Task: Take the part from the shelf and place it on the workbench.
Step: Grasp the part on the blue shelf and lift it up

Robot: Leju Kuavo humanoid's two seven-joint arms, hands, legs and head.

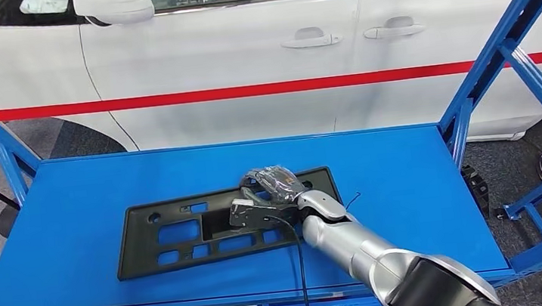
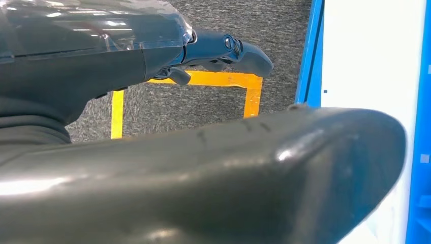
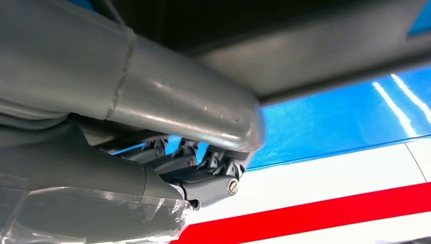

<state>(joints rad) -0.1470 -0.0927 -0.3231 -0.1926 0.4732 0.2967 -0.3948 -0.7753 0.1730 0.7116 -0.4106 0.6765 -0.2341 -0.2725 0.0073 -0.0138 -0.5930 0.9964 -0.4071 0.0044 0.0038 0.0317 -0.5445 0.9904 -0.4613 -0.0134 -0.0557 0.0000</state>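
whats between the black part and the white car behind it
In the head view, just bare blue shelf surface lies from the black part to the shelf's back edge; past that edge comes the white car. The right hand rests on the part.

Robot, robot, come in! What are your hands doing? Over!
Right hand on the black part, grip unclear. Left hand hanging over the floor, holding nothing. Part flat on the blue shelf. Nothing in the way.

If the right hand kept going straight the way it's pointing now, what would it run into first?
The right hand rests on the black part on the blue shelf, pointing toward the white car. Beyond the part's far edge lies bare shelf, then probably the car door, though depth is unclear.
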